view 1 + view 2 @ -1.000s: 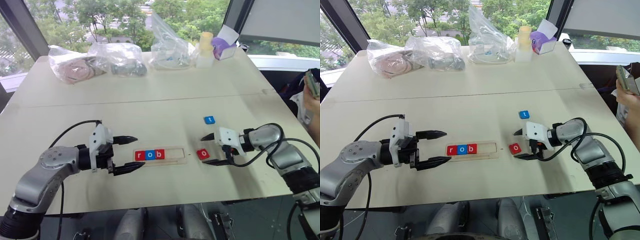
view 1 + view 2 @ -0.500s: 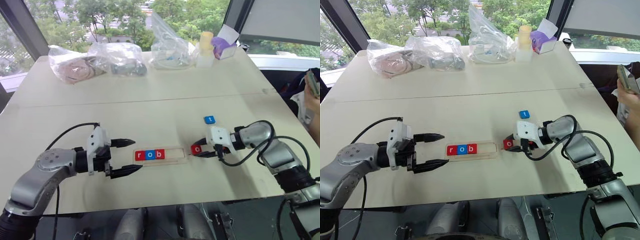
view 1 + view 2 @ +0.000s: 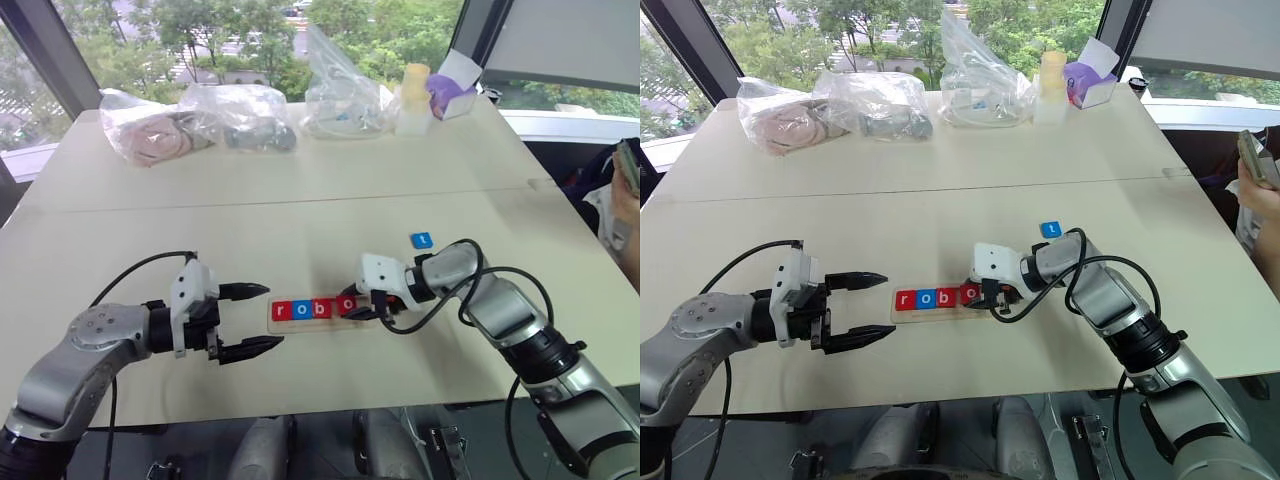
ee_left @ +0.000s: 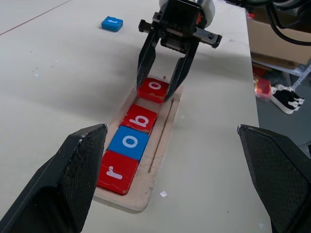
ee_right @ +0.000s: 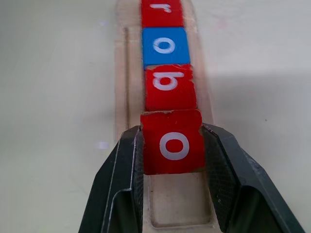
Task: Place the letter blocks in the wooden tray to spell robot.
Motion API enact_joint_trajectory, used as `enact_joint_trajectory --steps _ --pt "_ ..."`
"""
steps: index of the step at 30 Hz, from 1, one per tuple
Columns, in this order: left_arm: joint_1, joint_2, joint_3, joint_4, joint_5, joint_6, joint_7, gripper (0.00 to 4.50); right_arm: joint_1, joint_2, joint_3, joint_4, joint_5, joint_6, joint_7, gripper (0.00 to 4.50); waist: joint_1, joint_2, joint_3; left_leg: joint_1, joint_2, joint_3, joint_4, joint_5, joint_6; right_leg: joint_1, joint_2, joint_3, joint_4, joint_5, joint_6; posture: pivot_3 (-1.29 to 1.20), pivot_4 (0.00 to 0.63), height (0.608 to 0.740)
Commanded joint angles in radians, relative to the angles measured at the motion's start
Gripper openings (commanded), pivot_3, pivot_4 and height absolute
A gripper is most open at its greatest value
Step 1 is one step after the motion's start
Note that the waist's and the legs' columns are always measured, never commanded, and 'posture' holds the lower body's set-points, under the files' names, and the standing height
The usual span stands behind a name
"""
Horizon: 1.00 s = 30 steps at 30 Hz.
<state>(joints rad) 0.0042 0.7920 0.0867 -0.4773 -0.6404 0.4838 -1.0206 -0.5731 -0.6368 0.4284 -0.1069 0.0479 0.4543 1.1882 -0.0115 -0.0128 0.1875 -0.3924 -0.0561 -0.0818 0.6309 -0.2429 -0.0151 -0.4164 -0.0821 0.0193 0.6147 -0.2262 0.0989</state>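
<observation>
Tiles r-o-b in tray [image 4: 158, 160], second o held over it; t [image 3: 422, 240] apart.

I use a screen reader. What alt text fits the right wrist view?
The right gripper pinches a red o block over the wooden tray, just in front of the red b block, blue o block and red r block in the groove.

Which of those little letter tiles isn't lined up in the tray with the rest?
The blue t tile. It lies alone on the table beyond the wooden tray; three others are in it, and the red o is held just over it.
</observation>
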Motion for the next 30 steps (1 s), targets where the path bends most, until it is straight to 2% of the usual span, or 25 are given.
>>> enact_joint_trajectory --steps 1,18,24,25,30 --pt "0.004 -0.002 0.021 -0.031 0.000 -0.022 0.003 4.50 -0.007 0.010 -0.001 -0.024 -0.005 -0.003 -0.011 1.14 0.000 0.000 0.000 0.000 0.000 0.000 0.000 0.000 0.000 0.000 0.000 0.000 0.000 0.000 0.000 0.00 0.150 0.740" --pt "0.022 -0.014 0.013 -0.013 0.017 -0.062 0.000 4.50 -0.011 0.035 0.024 -0.024 -0.018 0.017 -0.016 1.14 0.000 0.000 0.000 0.000 0.000 0.000 0.000 0.000 0.000 0.000 0.000 0.000 0.000 0.000 0.000 0.00 0.150 0.740" --pt "0.000 -0.013 0.007 -0.027 0.006 -0.036 0.018 4.50 -0.017 0.035 0.023 -0.013 -0.029 0.005 -0.025 4.17 -0.001 0.000 0.000 0.000 0.000 0.000 0.000 0.000 0.000 0.000 0.000 0.000 0.000 0.000 0.000 0.00 0.150 0.740" --pt "-0.005 -0.014 0.006 -0.029 0.003 -0.031 0.021 4.50 -0.020 0.036 0.021 -0.012 -0.028 0.010 -0.026 4.48 -0.001 0.000 0.000 0.000 0.000 0.000 0.000 0.000 0.000 0.000 0.000 0.000 0.000 0.000 0.000 0.00 0.150 0.740" --pt "-0.023 -0.016 0.001 -0.040 -0.003 -0.008 0.032 4.50 -0.023 0.040 0.006 -0.024 -0.017 0.028 -0.032 4.48 -0.001 0.000 0.000 0.000 0.000 0.000 0.000 0.000 0.000 0.000 0.000 0.000 0.000 0.000 0.000 0.00 0.150 0.740"
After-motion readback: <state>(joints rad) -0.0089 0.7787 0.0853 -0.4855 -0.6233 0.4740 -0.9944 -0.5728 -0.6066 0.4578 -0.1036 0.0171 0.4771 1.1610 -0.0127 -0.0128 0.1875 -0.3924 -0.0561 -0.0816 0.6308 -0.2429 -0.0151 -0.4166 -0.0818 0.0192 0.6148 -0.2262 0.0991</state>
